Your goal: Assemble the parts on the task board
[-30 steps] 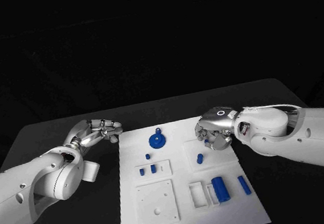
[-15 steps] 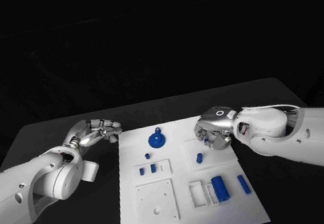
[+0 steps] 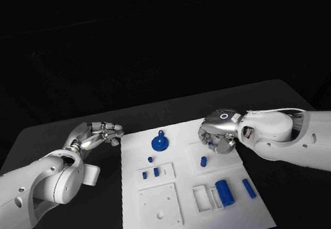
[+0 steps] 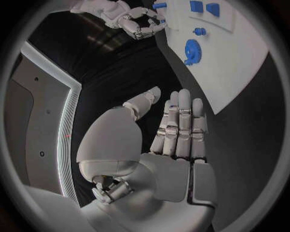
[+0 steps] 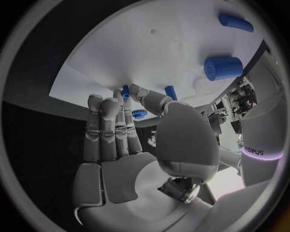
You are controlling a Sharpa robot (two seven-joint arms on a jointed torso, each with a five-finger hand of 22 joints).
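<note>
The white task board (image 3: 193, 204) lies in the middle of the table. A blue gear (image 3: 160, 143) sits near its far edge, with small blue pegs (image 3: 150, 173) in a raised block in front of it. Toward the near right lie a thick blue cylinder (image 3: 225, 192) and a thin blue rod (image 3: 248, 188). My right hand (image 3: 218, 135) hovers over the board's far right side, and a short blue piece (image 3: 203, 160) lies just beside it. In the right wrist view a small blue peg (image 5: 125, 91) sits pinched between thumb and fingertip. My left hand (image 3: 97, 135) hangs off the board's far left corner, holding nothing.
A square white plate (image 3: 160, 207) and a small white frame (image 3: 202, 198) sit on the board's near half. Black table (image 3: 50, 138) surrounds the board on all sides. The left wrist view shows the gear (image 4: 192, 50) ahead of my straight left fingers (image 4: 181, 121).
My right hand has turned slightly in place over the board's right side. The left hand and the parts on the board have not moved.
</note>
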